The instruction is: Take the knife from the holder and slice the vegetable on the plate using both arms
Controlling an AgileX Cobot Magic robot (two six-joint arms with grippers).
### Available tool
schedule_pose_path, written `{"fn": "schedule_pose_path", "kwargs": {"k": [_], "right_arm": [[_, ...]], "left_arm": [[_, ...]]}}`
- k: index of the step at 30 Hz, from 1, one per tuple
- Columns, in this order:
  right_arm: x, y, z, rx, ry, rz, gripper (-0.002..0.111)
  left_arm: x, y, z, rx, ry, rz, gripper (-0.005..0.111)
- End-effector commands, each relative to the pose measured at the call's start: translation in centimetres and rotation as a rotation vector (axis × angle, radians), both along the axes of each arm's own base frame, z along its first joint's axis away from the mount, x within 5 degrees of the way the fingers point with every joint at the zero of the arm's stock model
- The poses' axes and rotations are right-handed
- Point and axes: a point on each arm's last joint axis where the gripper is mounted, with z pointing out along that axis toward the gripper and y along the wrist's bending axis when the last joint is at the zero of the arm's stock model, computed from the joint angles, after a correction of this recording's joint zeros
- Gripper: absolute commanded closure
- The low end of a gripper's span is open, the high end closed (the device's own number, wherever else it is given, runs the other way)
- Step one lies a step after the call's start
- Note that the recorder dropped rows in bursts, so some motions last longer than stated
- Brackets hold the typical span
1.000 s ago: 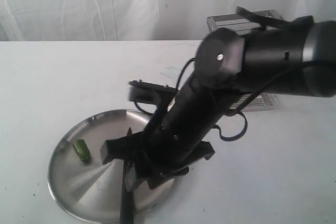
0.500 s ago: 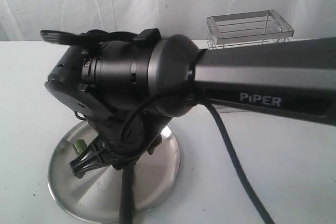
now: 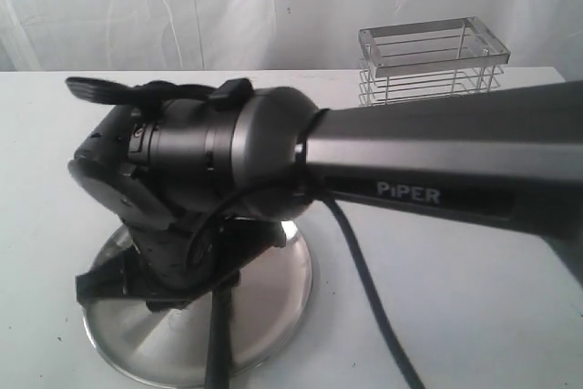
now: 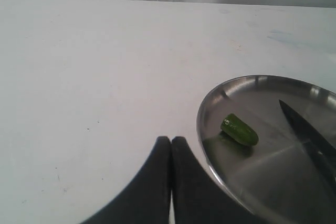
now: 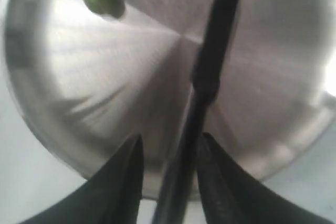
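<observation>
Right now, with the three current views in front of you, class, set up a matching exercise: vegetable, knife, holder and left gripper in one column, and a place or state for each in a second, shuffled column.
Column one:
1. vegetable
2. knife
3. holder
4. left gripper

Column two:
A. shut, over the table beside the plate
B. shiny wire, standing at the back of the table, away from the plate
C. green, lying on the plate
D. dark, lying across the plate, handle below the part-open right gripper's fingers

Pairs: 1-C, 2-D, 3-B, 4-A.

White table (image 3: 483, 316): plate (image 3: 269, 312), holder (image 3: 428, 66) on it.
</observation>
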Motion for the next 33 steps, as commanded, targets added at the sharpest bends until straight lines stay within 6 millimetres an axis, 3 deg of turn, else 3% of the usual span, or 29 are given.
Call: {"fn": "schedule_pose_path", "kwargs": {"k": [1, 7, 10, 16, 22, 28, 33], "right_arm": [[-0.7, -0.1, -0.3, -0.201, -0.065, -0.033, 0.076], [-1.9, 3.7, 0.1, -0.139, -0.121, 0.016, 0.076], [-1.6, 4.9, -1.5, -0.150, -0.116, 0.006, 0.076], [-1.1, 5.0, -4.2, -0.192, -0.106, -0.060, 0.076], [-0.6, 4.8, -3.6, -0.207, -0.164, -0.036, 0.076], [-1.3, 3.0, -6.0, -0.315, -0.130, -0.004, 0.069], [-1.4, 3.0, -5.4, -0.327, -0.189, 0.024, 0.067]], "left_arm": [[0.0, 0.0, -0.1, -0.007, 0.003, -0.005, 0.107], [0.0, 0.0, -0.1, -0.007, 0.003, -0.005, 0.107], [0.0, 0.0, -0.1, -0.007, 0.003, -0.005, 0.107], [0.0, 0.0, -0.1, -0.007, 0.003, -0.005, 0.107], [0.0, 0.0, -0.1, -0.007, 0.003, -0.005, 0.107], [0.0, 0.0, -0.1, -0.007, 0.003, -0.005, 0.107], [0.0, 0.0, -0.1, -0.007, 0.003, -0.005, 0.107]]}}
